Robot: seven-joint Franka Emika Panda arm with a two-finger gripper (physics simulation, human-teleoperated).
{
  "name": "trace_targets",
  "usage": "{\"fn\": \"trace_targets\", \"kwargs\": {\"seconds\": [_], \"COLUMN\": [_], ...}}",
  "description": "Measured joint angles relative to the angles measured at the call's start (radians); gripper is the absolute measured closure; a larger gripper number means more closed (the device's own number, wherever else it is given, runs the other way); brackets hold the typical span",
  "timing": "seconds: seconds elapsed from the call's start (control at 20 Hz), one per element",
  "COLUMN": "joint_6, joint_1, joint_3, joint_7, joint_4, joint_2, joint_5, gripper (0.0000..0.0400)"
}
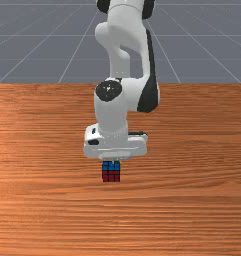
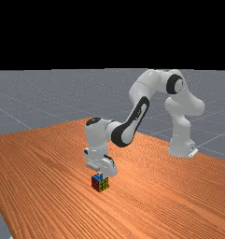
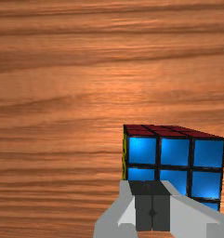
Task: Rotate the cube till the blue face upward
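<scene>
Look at your cube (image 2: pixel 100 183): it sits on the bench (image 1: pixel 47 200), right under the robot's hand (image 1: pixel 115 147). Its blue side is on top. In the front view, a dark red side looks out at you, below the blue. In the far view, you see the red side on that view's left and a yellow side on its right.

Your fingers (image 2: pixel 101 175) are pressed together, with nothing pinched between them. They point down over the blue top. They are not around the cube, with one on each side. In the far view, the tips are very close to the blue top, but you can't tell if they touch it.

In the wrist view, the dark pads (image 3: pixel 143 214) meet in the middle and hide some of the blue squares. You see them over the part of the blue side that is closer to the yellow side. The row of blue squares next to the red edge is not covered by them. The big white arm (image 2: pixel 181 128) reaches over the bench to the cube, and it bends a lot on its way there.
</scene>
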Motion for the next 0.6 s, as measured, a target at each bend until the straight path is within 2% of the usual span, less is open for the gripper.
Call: {"fn": "trace_targets", "kwargs": {"seconds": [0.2,0.35,0.6], "joint_6": [0.003,0.011,0.013], "joint_1": [0.032,0.072,0.103], "joint_3": [-0.002,0.019,0.029], "joint_7": [0.031,0.049,0.068], "joint_4": [-0.002,-0.001,-0.01], "joint_2": [-0.002,0.005,0.022], "joint_5": [-0.019,-0.023,-0.029], "gripper": [0.036,0.0394,0.04]}}
